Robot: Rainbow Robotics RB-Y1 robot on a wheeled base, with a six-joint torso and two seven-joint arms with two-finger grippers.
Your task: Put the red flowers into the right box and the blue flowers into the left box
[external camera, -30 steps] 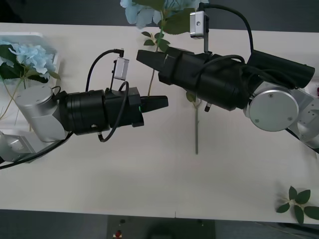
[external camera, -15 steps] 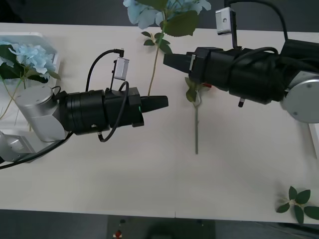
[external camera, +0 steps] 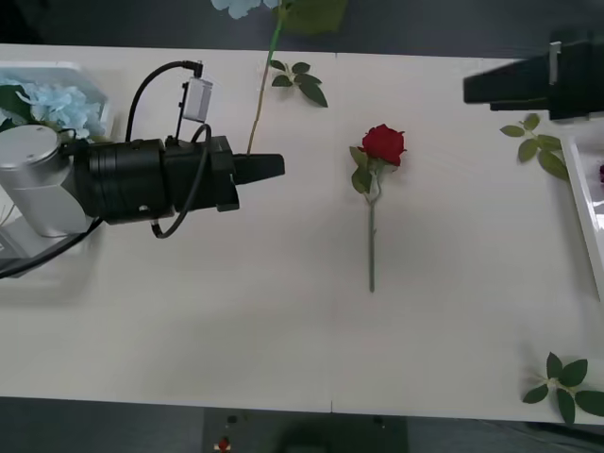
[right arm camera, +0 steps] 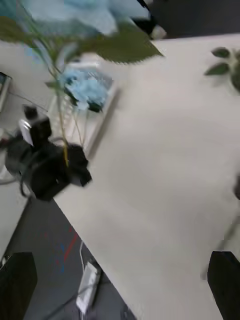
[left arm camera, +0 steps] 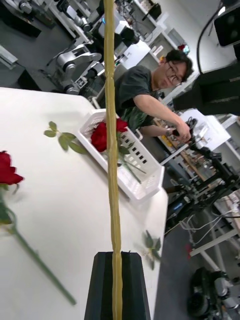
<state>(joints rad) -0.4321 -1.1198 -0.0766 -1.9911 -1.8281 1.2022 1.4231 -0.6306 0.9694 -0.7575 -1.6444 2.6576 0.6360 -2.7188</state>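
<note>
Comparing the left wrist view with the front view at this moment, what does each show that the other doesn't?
Left wrist view: the boxed red rose lying inside the right box. Front view: the left box holding blue flowers. Both: the left end effector shut on a blue flower stem, and the loose red rose on the table.

Your right tool lets go of the blue flower's stem and pulls back to the desk's far right edge, uncovering the red rose. Your left tool now grips that stem, shifted toward the left edge.
</note>
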